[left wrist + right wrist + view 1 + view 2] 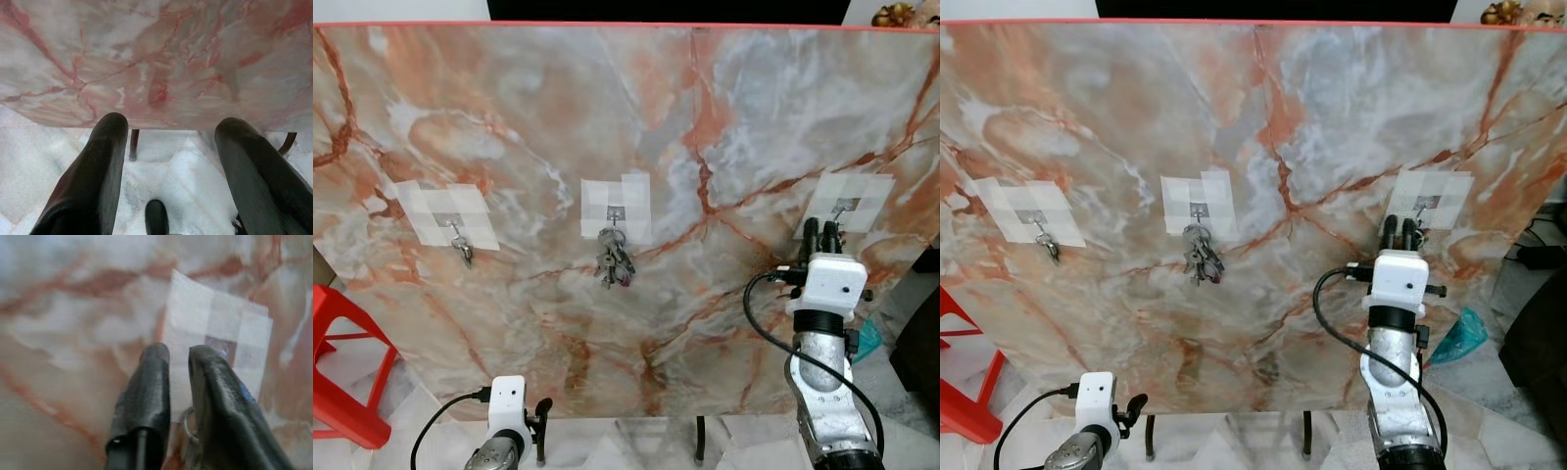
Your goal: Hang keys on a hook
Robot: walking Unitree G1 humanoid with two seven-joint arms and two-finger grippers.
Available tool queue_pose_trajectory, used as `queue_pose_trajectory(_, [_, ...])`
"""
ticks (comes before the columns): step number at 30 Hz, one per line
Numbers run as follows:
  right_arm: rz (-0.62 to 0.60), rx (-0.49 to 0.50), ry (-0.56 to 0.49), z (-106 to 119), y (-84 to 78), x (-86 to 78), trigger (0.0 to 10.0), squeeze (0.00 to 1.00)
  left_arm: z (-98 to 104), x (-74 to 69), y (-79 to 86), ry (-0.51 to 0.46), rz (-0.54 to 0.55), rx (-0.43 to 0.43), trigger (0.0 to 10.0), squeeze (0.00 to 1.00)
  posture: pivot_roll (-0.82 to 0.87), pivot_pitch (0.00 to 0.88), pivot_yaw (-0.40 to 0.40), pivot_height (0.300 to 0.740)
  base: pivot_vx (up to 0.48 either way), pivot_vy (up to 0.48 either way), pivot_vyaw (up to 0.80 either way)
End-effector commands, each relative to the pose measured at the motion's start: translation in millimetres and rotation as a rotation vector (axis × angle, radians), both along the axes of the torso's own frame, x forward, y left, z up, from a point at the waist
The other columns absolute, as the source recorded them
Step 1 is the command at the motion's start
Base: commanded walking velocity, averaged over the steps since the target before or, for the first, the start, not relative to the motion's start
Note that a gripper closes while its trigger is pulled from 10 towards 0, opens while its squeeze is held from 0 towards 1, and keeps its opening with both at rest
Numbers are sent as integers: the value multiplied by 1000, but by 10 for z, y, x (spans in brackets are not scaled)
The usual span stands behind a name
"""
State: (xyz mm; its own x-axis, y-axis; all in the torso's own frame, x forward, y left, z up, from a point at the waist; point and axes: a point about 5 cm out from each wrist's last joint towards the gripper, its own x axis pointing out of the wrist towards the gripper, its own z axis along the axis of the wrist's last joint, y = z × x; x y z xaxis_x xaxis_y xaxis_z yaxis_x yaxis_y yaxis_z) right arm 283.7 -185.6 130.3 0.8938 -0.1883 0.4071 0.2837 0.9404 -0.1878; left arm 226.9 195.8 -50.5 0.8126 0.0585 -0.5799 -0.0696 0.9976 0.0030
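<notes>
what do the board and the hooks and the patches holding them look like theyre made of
Board: looks like polished marble or a marble-print panel, glossy with red veins. Middle hook: small, silvery, probably metal. Patches: translucent white strips, likely tape.

A marble-patterned board (558,108) carries three taped hooks; the middle hook (616,213) holds keys (614,258).

Right end effector (820,231) raised, fingers nearly closed; left end effector (168,142) hangs low, fingers spread.

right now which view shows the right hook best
The left eye view: the right hook sits clear on its tape patch above the right gripper. The right eye view shows the same. The right wrist view is blurred, the fingers covering it.
</notes>
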Motion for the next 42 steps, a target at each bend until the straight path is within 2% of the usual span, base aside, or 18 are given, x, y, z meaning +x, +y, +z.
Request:
queue_pose_trajectory(1, [34, -41, 13, -9, 40, -60, 10000, 1000, -20, -36, 16, 7, 3, 0, 10000, 0, -3, 0, -39, 740, 0, 0, 0])
queue_pose_trajectory(5, [100, -106, 77, -141, 75, -197, 10000, 1000, -22, -38, 15, 9, 3, 0, 10000, 0, -6, 0, -42, 740, 0, 0, 0])
queue_pose_trajectory(8, [112, -94, 203, -354, 34, -284, 10000, 1000, -22, -37, 17, 11, 2, 1, 10000, 0, -10, 0, -42, 740, 0, 0, 0])
queue_pose_trajectory(9, [116, -72, 286, -483, 17, -296, 10000, 761, -22, -36, 18, 12, 1, 2, 10000, 0, -15, 0, -41, 740, 0, 0, 0])
queue_pose_trajectory(10, [118, -57, 341, -567, 8, -305, 10000, 761, -22, -36, 19, 13, 0, 3, 10000, 0, -15, 0, -41, 740, 0, 0, 0])
queue_pose_trajectory(11, [98, -6, 416, -699, -27, -311, 10000, 0, -23, -35, 20, 14, 0, 4, 10000, 0, -20, 0, -42, 740, 0, 0, 0])
queue_pose_trajectory(13, [83, 29, 458, -778, -46, -317, 10000, 0, -23, -35, 20, 16, -1, 4, 10000, 0, -20, 0, -42, 740, 0, 0, 0])
queue_pose_trajectory(14, [-48, 160, 559, -988, -158, -333, 10000, 0, -26, -37, 21, 20, -1, 5, 10000, 0, -19, 0, -44, 740, 0, 0, 0])
queue_pose_trajectory(17, [-122, 296, 711, -1247, -161, -332, 10000, 0, -24, -32, 31, 23, 4, 7, 10000, 0, -15, 0, -44, 740, 0, 0, 0])
queue_pose_trajectory(22, [-77, 328, 882, -1499, -68, -353, 10000, 0, -38, -57, 52, 34, 14, 10, 10000, 0, -16, 0, -44, 740, 0, 0, 0])
queue_pose_trajectory(25, [-75, 312, 1039, -1730, -63, -505, 10000, 0, -75, -106, 59, 63, 16, 8, 10000, 0, -20, 0, -43, 740, 0, 0, 0])
queue_pose_trajectory(28, [-86, 354, 1089, -1816, -70, -585, 10000, 0, -93, -130, 55, 78, 13, 4, 10000, 0, -20, 0, -39, 740, 0, 0, 0])
queue_pose_trajectory(29, [-89, 402, 1125, -1877, -64, -648, 10000, 0, -110, -149, 49, 94, 9, 0, 10000, 0, -24, 0, -32, 740, 0, 0, 0])
queue_pose_trajectory(30, [-113, 559, 1167, -1983, -46, -776, 10000, 0, -146, -192, 32, 127, 0, -13, 10000, 0, -30, 0, -28, 740, 0, 0, 0])
queue_pose_trajectory(31, [-113, 559, 1167, -1983, -46, -776, 10000, 0, -146, -192, 32, 127, 0, -13, 10000, 0, -30, 0, -28, 740, 0, 0, 0])
queue_pose_trajectory(32, [-136, 656, 1220, -2088, -21, -932, 10000, 0, -189, -248, 12, 165, -10, -23, 10000, 0, -37, 0, -24, 740, 0, 0, 0])
queue_pose_trajectory(38, [-143, 579, 1375, -2238, -18, -1215, 10000, 0, -266, -372, 0, 228, -26, -16, 10000, 0, -12, 0, -32, 740, 0, 0, 0])
queue_pose_trajectory(42, [-9, 408, 1410, -2242, 50, -1208, 10000, 0, -256, -418, 215, 223, 148, -73, 10000, 0, -6, 0, -44, 740, 0, 0, 0])
